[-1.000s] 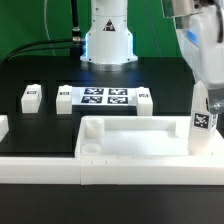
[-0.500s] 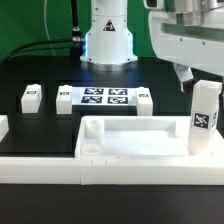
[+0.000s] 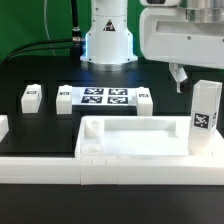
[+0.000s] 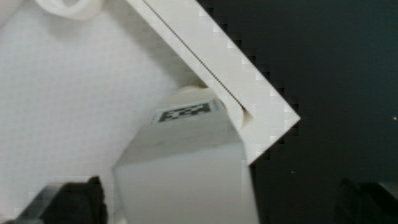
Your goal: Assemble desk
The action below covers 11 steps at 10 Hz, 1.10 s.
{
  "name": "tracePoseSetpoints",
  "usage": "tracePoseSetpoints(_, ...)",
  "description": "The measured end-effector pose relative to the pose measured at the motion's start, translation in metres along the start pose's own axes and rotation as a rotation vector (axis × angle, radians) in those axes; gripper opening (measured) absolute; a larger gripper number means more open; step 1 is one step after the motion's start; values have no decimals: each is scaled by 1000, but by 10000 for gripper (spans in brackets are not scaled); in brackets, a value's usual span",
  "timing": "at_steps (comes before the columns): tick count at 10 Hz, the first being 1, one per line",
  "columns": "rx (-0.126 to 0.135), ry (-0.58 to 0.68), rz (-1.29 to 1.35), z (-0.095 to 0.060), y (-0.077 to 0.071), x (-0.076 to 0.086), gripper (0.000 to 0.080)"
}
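The white tray-like tabletop [image 3: 130,137] lies against the front rail. One white tagged leg [image 3: 205,108] stands upright in its corner socket at the exterior view's right. My gripper [image 3: 200,72] hangs just above that leg, open and empty, with one dark finger [image 3: 180,78] showing. In the wrist view the leg [image 4: 178,170] with its tag sits between my spread gripper [image 4: 214,205], next to the tabletop's rim [image 4: 222,70]. Three more legs [image 3: 30,97] [image 3: 65,98] [image 3: 144,99] lie on the black table behind the tabletop.
The marker board [image 3: 105,97] lies between the loose legs, in front of the robot base [image 3: 108,40]. A long low white rail [image 3: 110,167] runs along the front. Another white piece [image 3: 3,126] sits at the left edge.
My gripper has turned above the upright leg. The leg stays standing in the corner socket.
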State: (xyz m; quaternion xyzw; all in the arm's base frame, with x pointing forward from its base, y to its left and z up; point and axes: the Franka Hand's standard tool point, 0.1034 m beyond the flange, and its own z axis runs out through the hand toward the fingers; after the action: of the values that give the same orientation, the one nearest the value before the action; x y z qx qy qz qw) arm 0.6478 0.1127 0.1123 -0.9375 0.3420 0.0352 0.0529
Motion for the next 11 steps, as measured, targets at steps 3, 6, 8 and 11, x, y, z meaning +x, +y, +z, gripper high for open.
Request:
tracePoseSetpoints(3,3,5,-14,3,1,-1,622)
tracePoseSetpoints(6,-4,0,-12,4,4,-1,291)
tracePoseSetpoints(8,-4,0,-8,4,4,0,291)
tracePoseSetpoints(11,3,0,223,4,6,-1,291)
